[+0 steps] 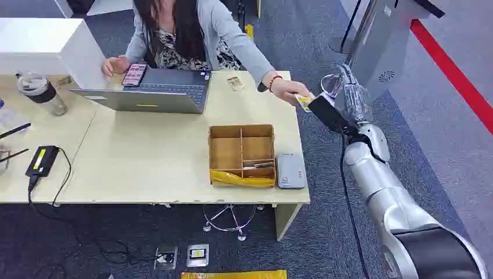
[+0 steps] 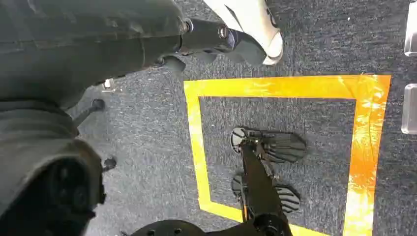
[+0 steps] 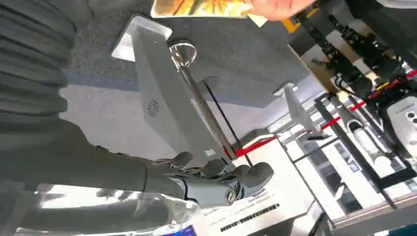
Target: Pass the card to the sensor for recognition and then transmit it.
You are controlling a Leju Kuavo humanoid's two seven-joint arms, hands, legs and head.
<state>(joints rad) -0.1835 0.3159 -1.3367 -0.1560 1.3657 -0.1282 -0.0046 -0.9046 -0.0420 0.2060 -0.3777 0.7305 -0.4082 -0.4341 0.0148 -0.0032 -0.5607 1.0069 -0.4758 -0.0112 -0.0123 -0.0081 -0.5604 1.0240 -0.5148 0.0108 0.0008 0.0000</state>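
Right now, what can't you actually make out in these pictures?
- card: head view, mostly covered by the person's hand; print too small.
- right hand: whether it grips the card; fingers dark, overlapped.
- card: right wrist view, cut off by the edge.
- wooden box: contents too small.

No text, brand or number can be read. The white printed label point(image 3: 248, 214) beside the robot's right hand point(image 3: 216, 182) carries dark lines too blurred to make out, at 6 o'clock in the right wrist view.
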